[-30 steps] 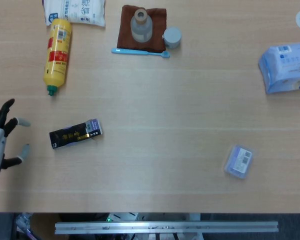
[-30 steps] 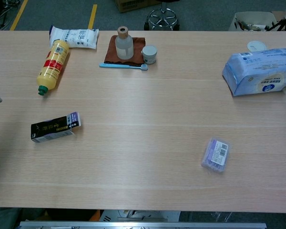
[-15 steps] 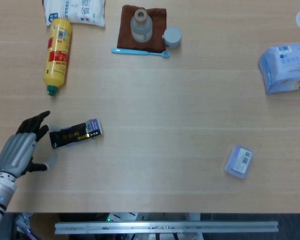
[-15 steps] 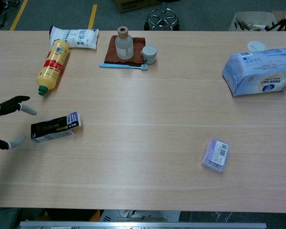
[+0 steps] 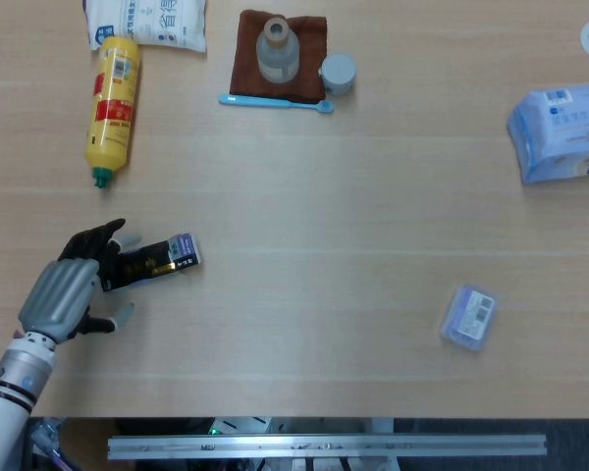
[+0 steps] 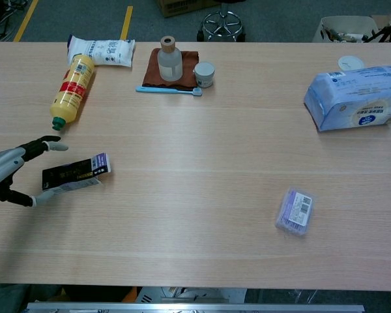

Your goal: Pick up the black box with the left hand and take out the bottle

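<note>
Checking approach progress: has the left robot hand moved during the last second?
Yes. The left robot hand moved rightward, reaching the flat black cardboard box, fingers open around its end.

The black box [image 5: 149,263] lies flat on the wooden table, on the left side and toward the near edge. It's a slim, elongated carton, black along most of its length with gold lettering on the upper face, and a pale purple-and-white panel at its right end. It sits at a slight angle, the right end tipped a little farther away than the left. From the chest view [image 6: 75,173] a white side face shows along its near edge. The flaps look closed, though the ends are too small to read clearly. No bottle shows sticking out of it.
</note>
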Robot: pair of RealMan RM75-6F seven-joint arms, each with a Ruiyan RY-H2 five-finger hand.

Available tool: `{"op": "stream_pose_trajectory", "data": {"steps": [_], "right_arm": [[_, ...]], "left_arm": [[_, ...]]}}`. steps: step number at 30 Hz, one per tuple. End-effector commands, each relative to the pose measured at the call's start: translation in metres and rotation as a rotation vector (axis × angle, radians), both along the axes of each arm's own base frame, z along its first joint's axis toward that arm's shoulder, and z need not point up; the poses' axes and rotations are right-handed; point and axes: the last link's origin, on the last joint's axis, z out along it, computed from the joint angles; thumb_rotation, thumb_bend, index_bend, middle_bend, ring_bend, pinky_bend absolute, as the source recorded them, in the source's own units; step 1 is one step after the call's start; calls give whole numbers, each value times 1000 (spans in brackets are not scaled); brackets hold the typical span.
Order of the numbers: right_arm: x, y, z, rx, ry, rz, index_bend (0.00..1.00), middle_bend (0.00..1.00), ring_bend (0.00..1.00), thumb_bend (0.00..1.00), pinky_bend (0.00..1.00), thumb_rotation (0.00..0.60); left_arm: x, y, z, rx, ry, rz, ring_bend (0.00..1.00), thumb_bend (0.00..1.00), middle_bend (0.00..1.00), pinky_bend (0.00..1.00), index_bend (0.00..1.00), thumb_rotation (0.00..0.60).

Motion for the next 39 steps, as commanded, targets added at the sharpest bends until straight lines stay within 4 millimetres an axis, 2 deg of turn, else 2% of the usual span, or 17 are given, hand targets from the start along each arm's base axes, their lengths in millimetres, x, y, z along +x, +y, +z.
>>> {"op": "stream_pose_trajectory", "data": {"steps": [1,6,15,28,39], "right_arm": [[-1,1,0,1,-1,-5,277,256,182,68,364,600],[-3,2,-1,3,-2,-12,277,257,182,68,364,600],[-4,2,-2,11,-4,-16,277,256,182,68,364,600],[-8,5,-5,19,-12,-33,277,256,182,68,364,600],[-9,6,-6,23,-13,-39,277,256,182,68,364,600]], "left_arm": [[-1,4,-5,-1,13,2,0,305,0,0,44,600],[-6,8,-11,-14,39,16,0,299,0,0,8,600],[-18,16,-15,-26,111,39,0,299,0,0,1,600],[-29,24,-22,-8,202,31,0,299,0,0,32,600],[-34,27,-24,-9,213,43,0,299,0,0,45,600]]}}
